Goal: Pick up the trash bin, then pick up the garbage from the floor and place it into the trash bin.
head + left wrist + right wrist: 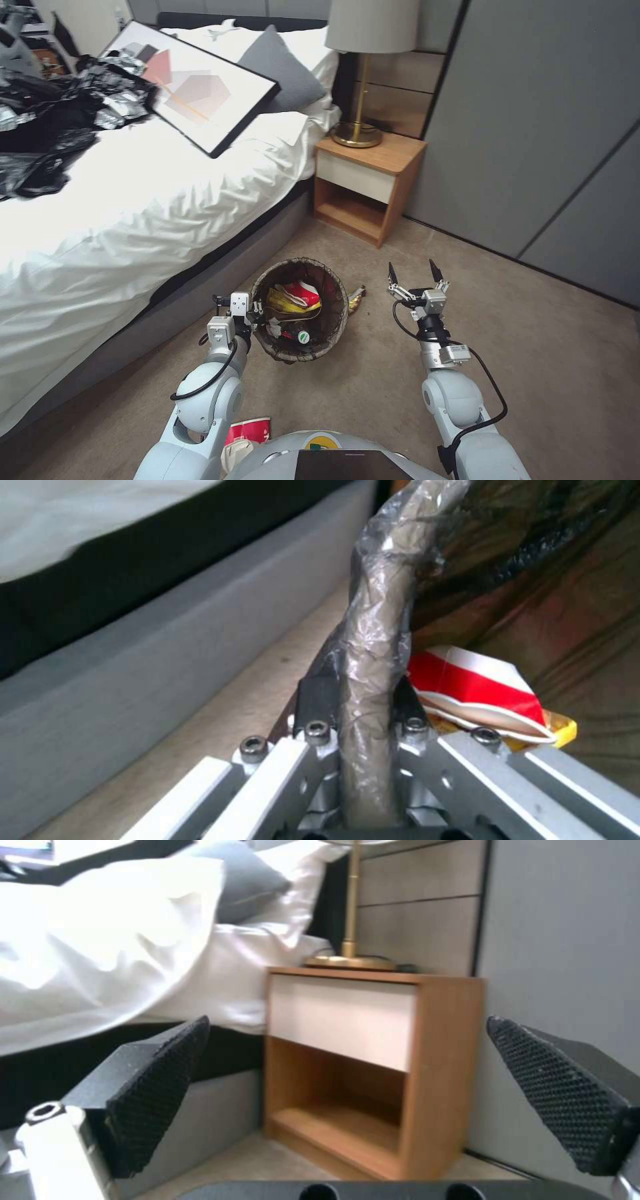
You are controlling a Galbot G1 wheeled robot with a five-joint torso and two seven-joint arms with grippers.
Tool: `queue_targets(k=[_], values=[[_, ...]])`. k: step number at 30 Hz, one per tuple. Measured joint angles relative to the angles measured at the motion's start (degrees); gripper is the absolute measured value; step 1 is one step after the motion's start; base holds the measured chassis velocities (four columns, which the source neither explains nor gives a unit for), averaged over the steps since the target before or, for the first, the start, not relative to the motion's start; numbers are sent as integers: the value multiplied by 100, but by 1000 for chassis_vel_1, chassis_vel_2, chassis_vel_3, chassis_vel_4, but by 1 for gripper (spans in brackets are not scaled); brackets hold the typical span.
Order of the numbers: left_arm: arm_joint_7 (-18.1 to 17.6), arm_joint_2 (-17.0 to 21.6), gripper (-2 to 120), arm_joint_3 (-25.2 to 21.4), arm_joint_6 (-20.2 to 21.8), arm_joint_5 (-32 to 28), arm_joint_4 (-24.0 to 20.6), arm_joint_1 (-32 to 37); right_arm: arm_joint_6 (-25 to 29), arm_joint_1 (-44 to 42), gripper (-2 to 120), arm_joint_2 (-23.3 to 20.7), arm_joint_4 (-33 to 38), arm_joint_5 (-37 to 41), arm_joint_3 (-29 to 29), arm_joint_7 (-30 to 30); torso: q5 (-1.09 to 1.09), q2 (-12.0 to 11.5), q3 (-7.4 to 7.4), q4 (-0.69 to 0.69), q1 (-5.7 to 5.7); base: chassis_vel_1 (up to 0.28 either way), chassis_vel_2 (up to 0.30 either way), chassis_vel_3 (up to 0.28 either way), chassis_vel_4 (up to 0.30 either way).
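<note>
Trash bin [337, 313] with litter inside, rim clamped by left gripper [257, 313], right gripper [415, 272] spread wide and empty to its right

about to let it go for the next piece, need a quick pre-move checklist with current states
1. Left gripper shut on the trash bin rim: ok, fingers clamp the bag-covered rim.
2. Right gripper open and free: ok, nothing between its fingers.
3. Litter already in the bin stays inside: ok, red-and-white cup and yellow wrapper sit within.
4. Floor litter left: not ok, a wrapper lies beside the bin, a crushed cup by the robot's base.
5. Bin lifted off the carpet: cannot tell.
</note>
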Motion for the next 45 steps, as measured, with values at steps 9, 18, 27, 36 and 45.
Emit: queue_targets(k=[9, 18, 27, 36, 45], values=[[18, -1, 2, 8, -131, 55, 42, -12, -16, 36, 98, 7, -11, 1, 0, 29, 0, 0, 0, -3, 0, 56, 39, 42, 55], [19, 0, 2, 16, -145, 53, 44, -15, -30, 69, 99, 11, -23, 0, -11, 49, 0, 0, 0, -1, 0, 0, 0, 0, 0], [14, 11, 2, 22, -144, 54, 40, -11, 7, 68, 100, 4, -21, 33, -24, 28, 0, 0, 0, -1, 0, 0, 0, 0, 0], [10, 32, 2, 18, -128, 55, 41, -27, -61, 83, 94, 2, -32, 44, -12, 15, 0, 0, 0, -1, 0, 0, 0, 0, 0], [11, 29, 2, 13, -113, 57, 54, -33, -67, 100, 95, 4, -70, 52, -8, -14, 0, 0, 0, -1, 0, 0, 0, 0, 0]])
